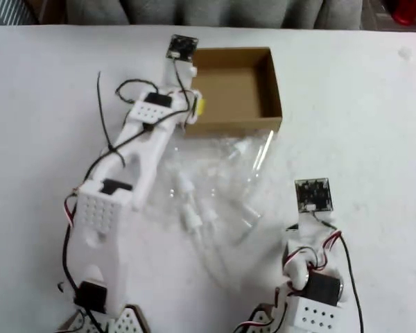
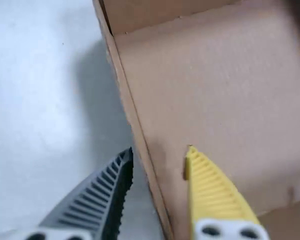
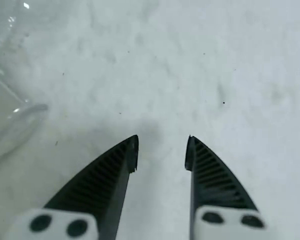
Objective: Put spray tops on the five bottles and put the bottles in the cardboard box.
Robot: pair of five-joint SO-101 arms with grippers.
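We found one open-topped brown cardboard box (image 1: 237, 126) at the far side of the white table (image 1: 374, 139), with bare room to its right. The left gripper (image 2: 157, 160) straddled its left wall, fingers parted, holding nothing. Clear plastic bottles (image 1: 246, 208) and white spray tops (image 1: 191, 211) lay heaped between the arms; we could not count them. The right gripper (image 3: 161, 150) hung spread and empty over bare table.

left end effector (image 2: 159, 167) parted, straddling cardboard box (image 2: 225, 85) wall
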